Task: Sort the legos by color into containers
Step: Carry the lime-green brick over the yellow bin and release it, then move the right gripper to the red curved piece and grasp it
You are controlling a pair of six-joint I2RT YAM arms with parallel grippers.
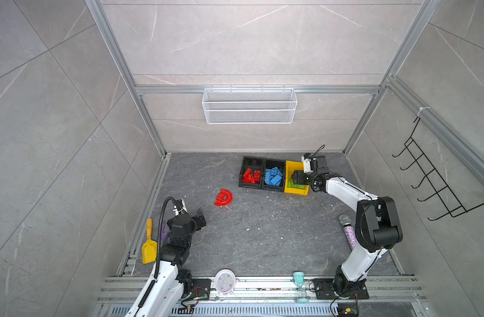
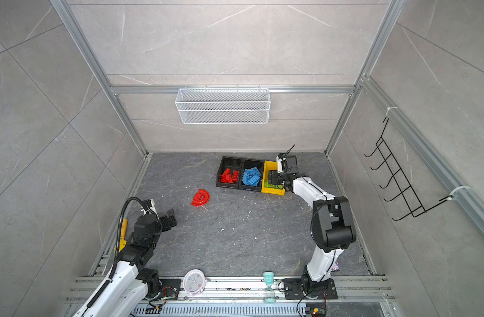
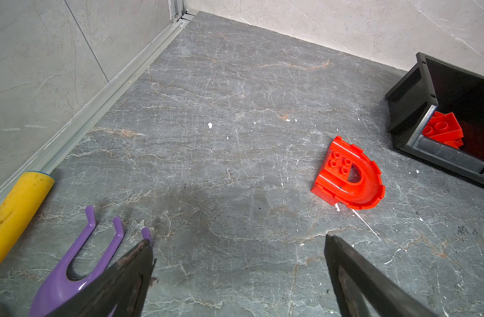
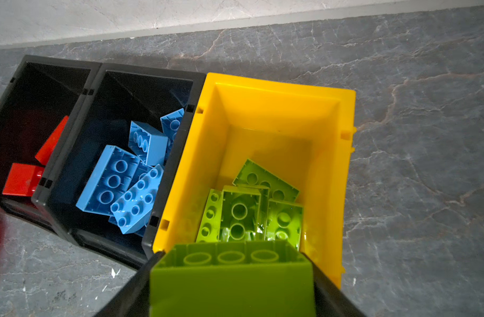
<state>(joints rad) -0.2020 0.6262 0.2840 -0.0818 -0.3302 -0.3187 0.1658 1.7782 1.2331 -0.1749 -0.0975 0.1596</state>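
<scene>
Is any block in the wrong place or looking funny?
Yes: the red arch brick lies alone on the table, outside the black bin of red bricks. The right gripper holds a green brick over the yellow bin.

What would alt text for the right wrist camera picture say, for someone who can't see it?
The right gripper holds a lime green brick over a yellow bin with more green bricks inside. Beside it stand a black bin of blue bricks and another black bin with red bricks.
</scene>
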